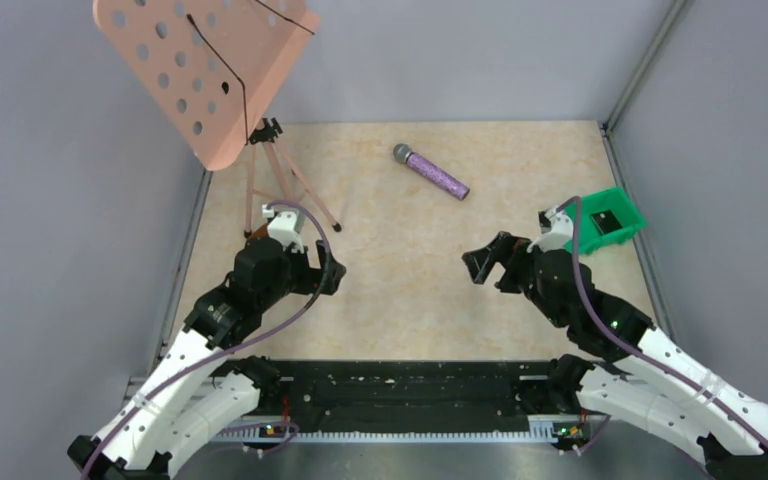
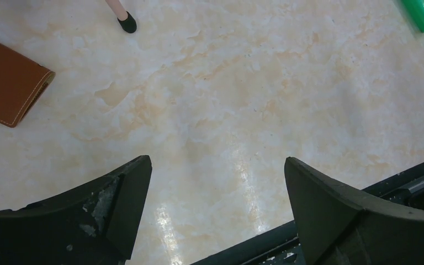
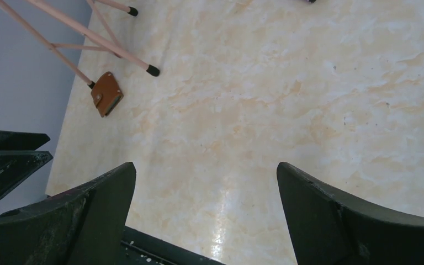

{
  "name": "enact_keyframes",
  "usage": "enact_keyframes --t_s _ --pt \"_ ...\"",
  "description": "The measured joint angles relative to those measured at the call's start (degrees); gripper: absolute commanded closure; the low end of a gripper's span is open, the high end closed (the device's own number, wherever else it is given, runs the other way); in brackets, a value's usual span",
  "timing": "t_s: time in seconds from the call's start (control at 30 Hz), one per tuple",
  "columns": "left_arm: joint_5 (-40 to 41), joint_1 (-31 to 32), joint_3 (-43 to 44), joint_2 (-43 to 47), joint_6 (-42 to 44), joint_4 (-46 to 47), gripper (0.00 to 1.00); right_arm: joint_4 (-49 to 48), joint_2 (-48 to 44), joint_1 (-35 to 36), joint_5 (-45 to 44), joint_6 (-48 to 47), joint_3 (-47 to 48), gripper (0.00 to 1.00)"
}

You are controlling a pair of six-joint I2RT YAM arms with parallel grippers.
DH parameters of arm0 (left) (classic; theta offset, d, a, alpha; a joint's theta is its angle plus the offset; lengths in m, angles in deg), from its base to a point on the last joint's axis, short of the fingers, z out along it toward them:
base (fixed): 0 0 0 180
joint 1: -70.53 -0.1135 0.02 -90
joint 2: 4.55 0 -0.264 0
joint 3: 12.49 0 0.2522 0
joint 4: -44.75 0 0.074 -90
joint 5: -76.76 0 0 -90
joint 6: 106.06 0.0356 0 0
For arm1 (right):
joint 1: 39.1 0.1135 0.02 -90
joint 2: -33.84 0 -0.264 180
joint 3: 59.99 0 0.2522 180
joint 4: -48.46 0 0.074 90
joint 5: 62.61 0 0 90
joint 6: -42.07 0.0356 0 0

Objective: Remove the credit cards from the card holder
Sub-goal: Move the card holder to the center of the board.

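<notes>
Stand legs [image 3: 152,70] rise beside the closed card holder [image 3: 106,93], left tool [image 2: 216,168] and right tool [image 3: 205,170] gape wide

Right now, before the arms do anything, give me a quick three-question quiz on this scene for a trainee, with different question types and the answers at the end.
1. True or false: the card holder lies shut on the table.
2. What sits near the table's right edge? A) green bin B) microphone C) music stand
3. Fill in: the left gripper and right gripper are both ____, holding nothing.

Key: 1 true; 2 A; 3 open.
</notes>
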State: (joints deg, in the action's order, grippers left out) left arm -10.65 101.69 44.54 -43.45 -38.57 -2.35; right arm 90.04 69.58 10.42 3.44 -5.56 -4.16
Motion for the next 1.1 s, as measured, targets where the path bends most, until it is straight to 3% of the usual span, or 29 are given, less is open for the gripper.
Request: enact_keyframes --t_s 0.23,0.47,0.67,0.83,1.1 --pt "2.2 0.0 0.0 -0.3 -0.5 0.4 0.06 -0.4 -1.6 0.0 0.0 0.2 -0.4 0.01" --pt "11.5 -1.7 0.1 -5.3 -8.1 -0.3 0.08 -1.8 -4.9 0.0 1.0 0.1 -1.2 0.01" --pt "11.2 -14.9 1.1 -12.2 -19.2 -1.5 0.17 -7.2 -10.0 0.0 6.3 -1.4 -5.5 0.03" --pt "9.9 -24.6 -0.5 -11.0 -30.5 1.3 0.23 -9.9 -11.9 0.0 10.9 -2.8 -6.1 0.06" --pt "8.9 -33.6 -7.5 -13.4 -37.7 8.9 0.23 -14.1 -12.1 0.0 22.1 -6.4 -6.8 0.09"
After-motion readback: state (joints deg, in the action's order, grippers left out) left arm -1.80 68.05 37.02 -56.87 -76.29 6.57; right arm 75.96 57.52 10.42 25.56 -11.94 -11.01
